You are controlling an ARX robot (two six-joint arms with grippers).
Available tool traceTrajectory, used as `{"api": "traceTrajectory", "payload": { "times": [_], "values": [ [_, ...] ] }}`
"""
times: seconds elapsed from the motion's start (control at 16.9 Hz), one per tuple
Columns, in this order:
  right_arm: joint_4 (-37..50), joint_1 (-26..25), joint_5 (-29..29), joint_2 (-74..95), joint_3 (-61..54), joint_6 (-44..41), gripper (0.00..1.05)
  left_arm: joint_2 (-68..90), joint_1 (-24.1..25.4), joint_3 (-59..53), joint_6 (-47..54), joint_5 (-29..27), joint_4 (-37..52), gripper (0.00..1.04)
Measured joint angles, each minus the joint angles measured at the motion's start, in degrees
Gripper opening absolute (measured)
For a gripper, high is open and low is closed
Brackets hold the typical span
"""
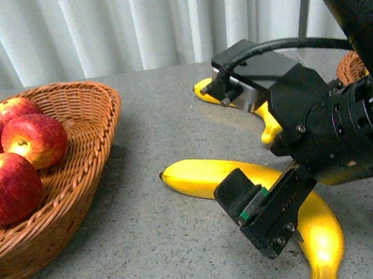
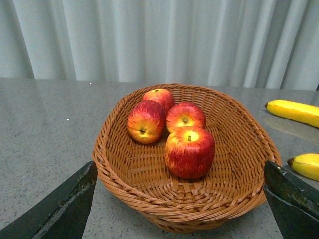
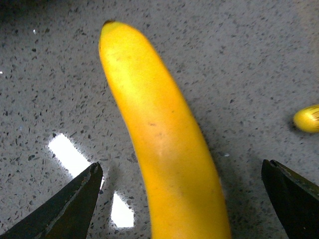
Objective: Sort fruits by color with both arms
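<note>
Grey speckled tabletop [image 1: 157,260], white curtain [image 1: 150,16]. Four red-and-yellow apples [image 1: 0,188] in the brown wicker basket [image 1: 90,127]: reds look done. Large yellow curved banana [image 1: 193,178] lies on the tabletop between the spread fingers of the right hand [image 3: 180,169], ungripped; left hand [image 2: 179,167] spread, empty. Right arm [image 1: 342,119] half hides another yellow banana [image 1: 208,91]; second basket [image 1: 350,69] cut off.

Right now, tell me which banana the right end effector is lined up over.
The large banana nearest the front, straddled by the open right end effector. The other banana lies farther back on the table, clear of it.
</note>
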Motion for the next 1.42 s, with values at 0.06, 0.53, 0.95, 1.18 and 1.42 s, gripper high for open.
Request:
{"api": "traceTrajectory", "payload": {
  "times": [0.06,0.53,0.95,1.18,1.42],
  "values": [
    [-0.1,0.1,-0.1,0.2,-0.3,0.0,0.98,0.0,0.0,0.0,0.0,0.0,0.0,0.98],
    [1.3,1.0,-0.7,0.2,-3.0,0.0,0.58,0.0,0.0,0.0,0.0,0.0,0.0,0.98],
    [2.6,-12.0,-8.9,-10.7,-0.4,3.2,0.36,0.0,0.0,0.0,0.0,0.0,0.0,0.98],
    [4.3,-30.8,-11.3,-12.4,1.2,-0.6,0.36,0.0,0.0,0.0,0.0,0.0,0.0,0.98],
    [2.8,-43.6,-11.3,-10.9,-1.6,-9.8,0.35,0.0,0.0,0.0,0.0,0.0,0.0,0.98]
  ]
}}
